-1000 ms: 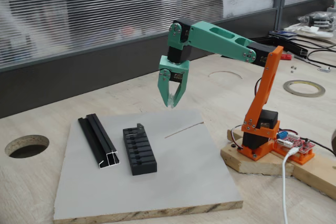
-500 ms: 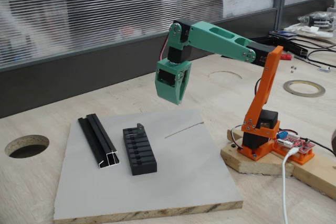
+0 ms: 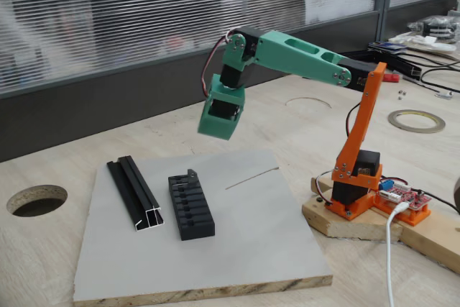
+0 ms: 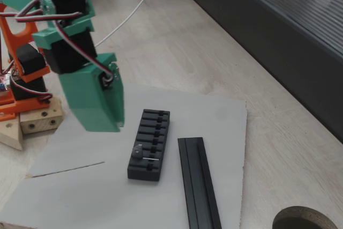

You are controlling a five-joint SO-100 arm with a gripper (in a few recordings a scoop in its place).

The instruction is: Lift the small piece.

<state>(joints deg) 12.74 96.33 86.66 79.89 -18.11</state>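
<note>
Metal, thin and grey, the small piece [image 4: 140,152] is lying on top of the black slotted block [image 4: 149,143], near the end of the block that faces away from the arm's base; in a fixed view it is showing as a little upright tab at the block's far end [image 3: 191,174]. Just beside the block, the long black rail [image 4: 199,183] is resting on the grey board [image 3: 244,242], which is sitting on the wooden bench [image 3: 43,170]. High above the board and off to one side of the block, the green gripper [image 4: 107,122] is hanging with its tips pointing down, well apart from the piece; it is closed, with nothing in it. Doing this step well probably means bringing the tips squarely over the piece, opening them just enough, and descending slowly so they are pinching the raised bent end rather than nudging the block or scraping the rail.
</note>
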